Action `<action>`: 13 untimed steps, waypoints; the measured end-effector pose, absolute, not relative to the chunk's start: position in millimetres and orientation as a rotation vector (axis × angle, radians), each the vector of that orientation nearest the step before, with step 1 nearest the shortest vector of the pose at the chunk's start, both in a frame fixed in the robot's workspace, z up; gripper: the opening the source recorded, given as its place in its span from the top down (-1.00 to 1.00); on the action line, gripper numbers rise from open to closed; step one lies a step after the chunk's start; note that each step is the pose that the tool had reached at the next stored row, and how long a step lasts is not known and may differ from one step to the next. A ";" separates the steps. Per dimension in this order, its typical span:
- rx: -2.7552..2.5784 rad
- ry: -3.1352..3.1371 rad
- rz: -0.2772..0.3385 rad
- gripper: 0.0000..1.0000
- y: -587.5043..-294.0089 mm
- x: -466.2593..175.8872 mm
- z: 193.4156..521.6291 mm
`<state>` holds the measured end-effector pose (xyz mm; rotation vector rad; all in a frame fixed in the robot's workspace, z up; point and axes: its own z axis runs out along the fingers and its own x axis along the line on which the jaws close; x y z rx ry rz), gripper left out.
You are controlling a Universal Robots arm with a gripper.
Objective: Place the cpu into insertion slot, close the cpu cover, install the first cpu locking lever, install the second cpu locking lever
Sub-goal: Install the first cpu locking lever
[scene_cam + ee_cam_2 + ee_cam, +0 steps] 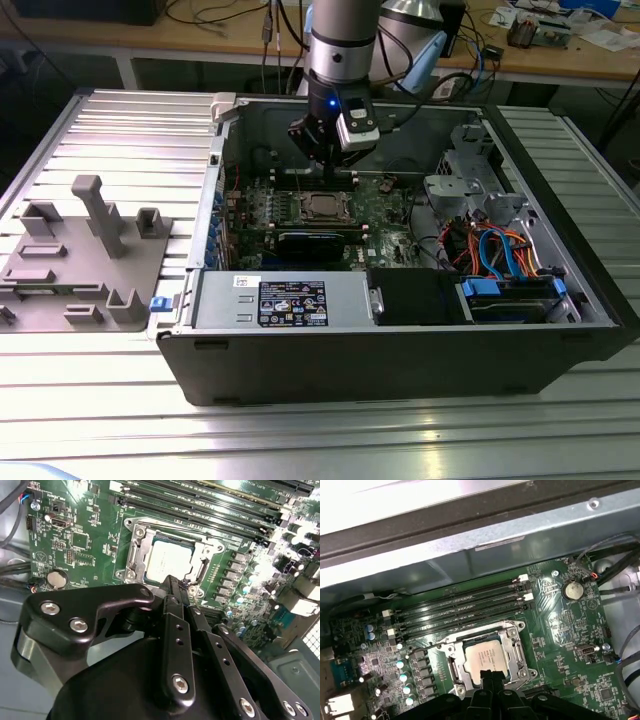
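Black gripper [322, 152] poised over the seated cpu inside an open computer case.

The dark grey metal computer case [400, 370] lies open on a ribbed aluminium table [300, 440]. It holds a green motherboard [392, 212], a silver power supply box [215, 300] at its near side and blue cables [500, 250] toward the exterior view's right. The small square silvery-topped cpu [167, 560] sits in the dark, metal-rimmed insertion slot [201, 570], with the thin silvery cpu cover [134, 555] lying flat around it. In both wrist views the gripper's fingers [490, 676] are pressed together, their tips hovering above the slot, not touching it. The first wrist view adds black memory slots [460, 607] and the case wall beyond the socket. The exterior view takes in a grey moulded fixture tray [80, 270] on the table at its left.
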<state>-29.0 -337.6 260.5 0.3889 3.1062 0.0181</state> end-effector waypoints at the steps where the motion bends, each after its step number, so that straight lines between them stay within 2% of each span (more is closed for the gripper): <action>1: 0.384 3.104 0.019 0.79 -337.6 -29.3 260.3; 13: 0.064 3.127 0.021 0.79 -337.7 -29.5 260.0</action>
